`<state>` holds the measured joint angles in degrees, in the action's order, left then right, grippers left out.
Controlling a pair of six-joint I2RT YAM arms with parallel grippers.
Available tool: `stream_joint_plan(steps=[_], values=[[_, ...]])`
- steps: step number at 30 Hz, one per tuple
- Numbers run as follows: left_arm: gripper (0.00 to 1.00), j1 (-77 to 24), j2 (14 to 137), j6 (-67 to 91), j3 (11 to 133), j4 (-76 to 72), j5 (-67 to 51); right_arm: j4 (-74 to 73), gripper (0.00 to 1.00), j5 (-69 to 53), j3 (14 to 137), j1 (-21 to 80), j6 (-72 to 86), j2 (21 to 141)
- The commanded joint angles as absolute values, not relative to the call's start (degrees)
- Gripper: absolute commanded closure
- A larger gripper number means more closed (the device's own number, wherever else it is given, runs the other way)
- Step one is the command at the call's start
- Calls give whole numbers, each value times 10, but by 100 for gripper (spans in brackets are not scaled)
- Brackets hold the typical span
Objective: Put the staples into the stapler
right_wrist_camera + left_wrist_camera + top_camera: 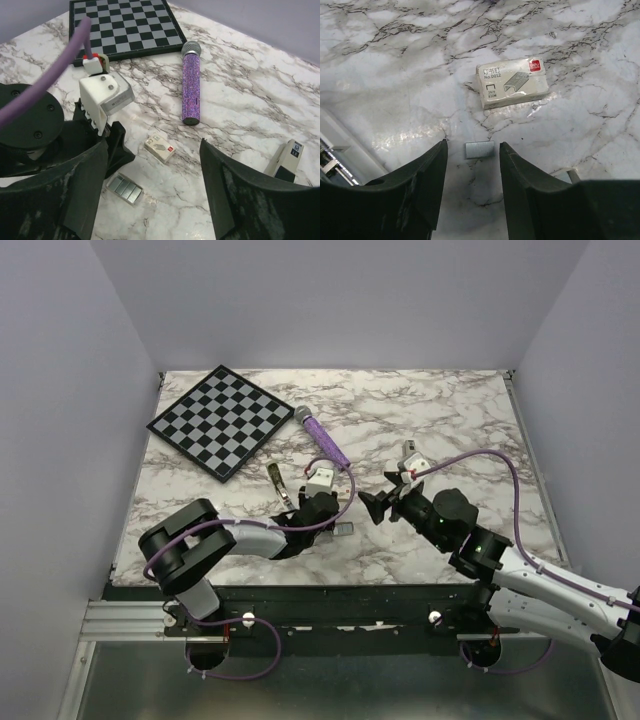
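The little flat silver-grey block of metal staples (pixel 480 149) lay on the white and grey marble table (pixel 450 410). In the left wrist view it sat low in the middle of the frame, right between the two black fingers of the left gripper (pixel 472 146). The fingers stood apart, with a gap on each side of the block, and did not touch it. That gripper held nothing.

Just above the staples in that frame lay a small cream cardboard box (pixel 514 82) with a red mark and a drawing of staples on it. It was near the block but apart from it. At the lower left edge of that frame was part of an open light grey stapler (pixel 345 142) with a metal track inside.

The right gripper (pixel 154 145) had its two big black fingers spread wide and held nothing. In its view a shiny purple microphone (pixel 191 82) lay in the upper middle. A black and grey checkered game board (pixel 125 25) lay at the top. A small box-like block, cream and black (pixel 287 157), was at the right edge.
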<state>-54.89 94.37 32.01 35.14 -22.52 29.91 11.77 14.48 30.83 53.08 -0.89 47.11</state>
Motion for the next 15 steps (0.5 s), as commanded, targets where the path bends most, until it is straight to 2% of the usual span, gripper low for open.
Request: stream_joint_plan(steps=[1,2,3,4,11,12,15], values=[[45,-553,868,332,359,-170,292,68,16,173,351,531,-2,473],[45,-552,855,330,366,-164,289,50,13,175,367,530,-2,474],[44,-551,832,329,370,-159,287,39,2,177,374,530,-2,475],[44,-549,820,328,373,-152,287,32,0,184,384,529,2,478],[33,-485,698,335,404,-71,262,-142,0,187,511,514,26,552],[26,-471,667,338,409,-57,251,-150,0,184,519,514,29,561],[19,-398,613,346,444,14,224,-169,0,143,542,511,26,593]])
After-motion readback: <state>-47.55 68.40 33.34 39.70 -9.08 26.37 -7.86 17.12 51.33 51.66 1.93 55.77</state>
